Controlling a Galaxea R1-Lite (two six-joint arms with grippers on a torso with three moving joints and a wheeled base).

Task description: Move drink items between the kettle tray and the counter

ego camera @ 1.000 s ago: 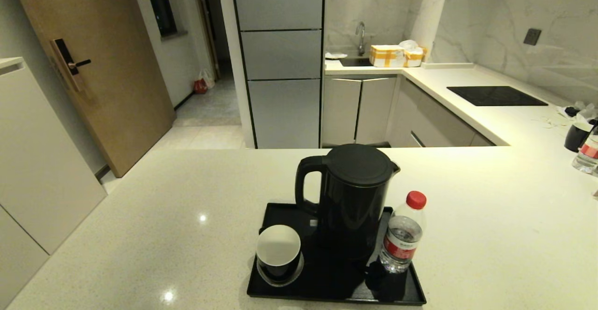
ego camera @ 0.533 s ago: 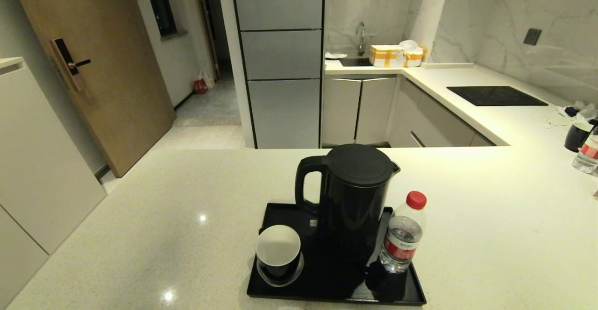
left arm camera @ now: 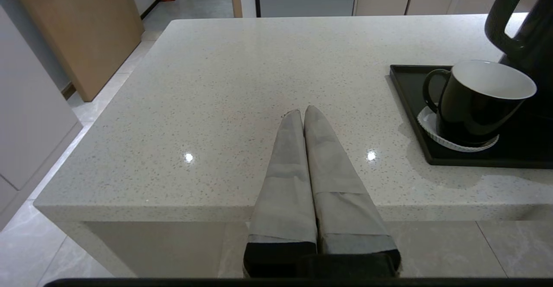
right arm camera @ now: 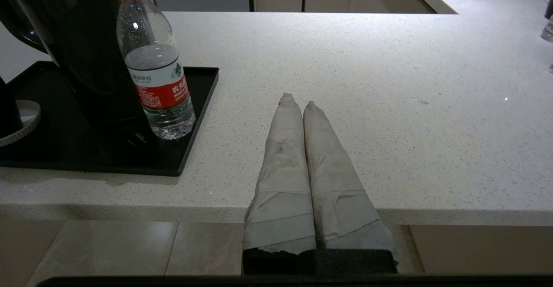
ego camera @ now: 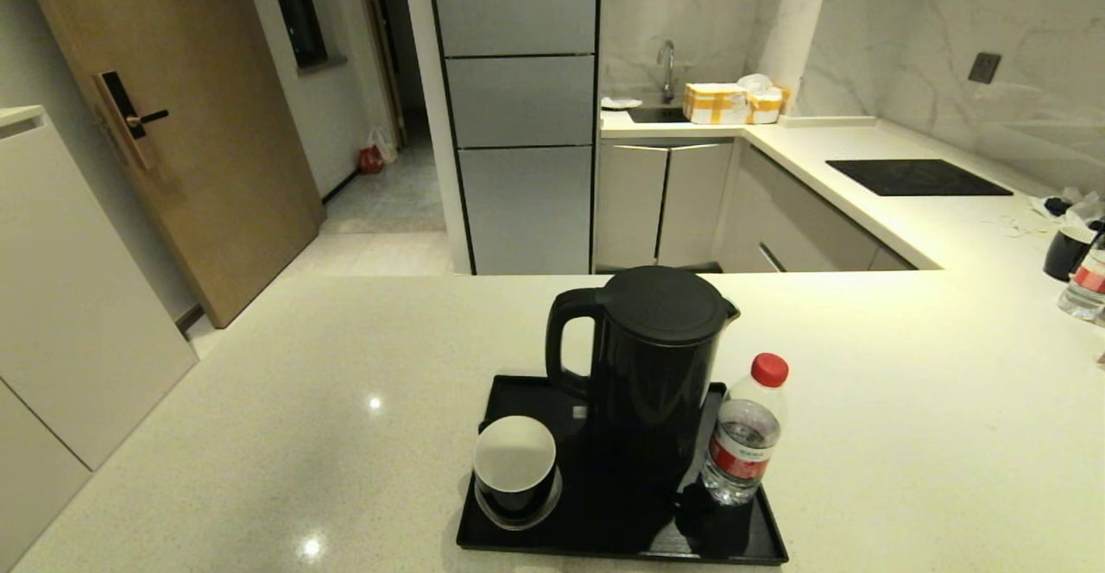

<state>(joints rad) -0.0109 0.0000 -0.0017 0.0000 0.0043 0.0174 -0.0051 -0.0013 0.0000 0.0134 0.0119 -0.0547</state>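
The kettle [ego camera: 647,366] and bottle [ego camera: 742,435] are standing on the kettle tray [ego camera: 518,547], bottle at its right edge. Both the left gripper [left arm camera: 303,113] and right gripper [right arm camera: 296,102] are hovering pressed together, empty, at the near counter [ego camera: 906,435] edge.

The black tray [ego camera: 742,538] lies flat on the off-white speckled counter [ego camera: 259,435]. On the tray the tall glossy black kettle [ego camera: 652,374] stands upright, lid closed, handle towards the tray's left. The small clear bottle [ego camera: 744,442] with red cap stands upright at the tray's right edge, just beside the kettle.
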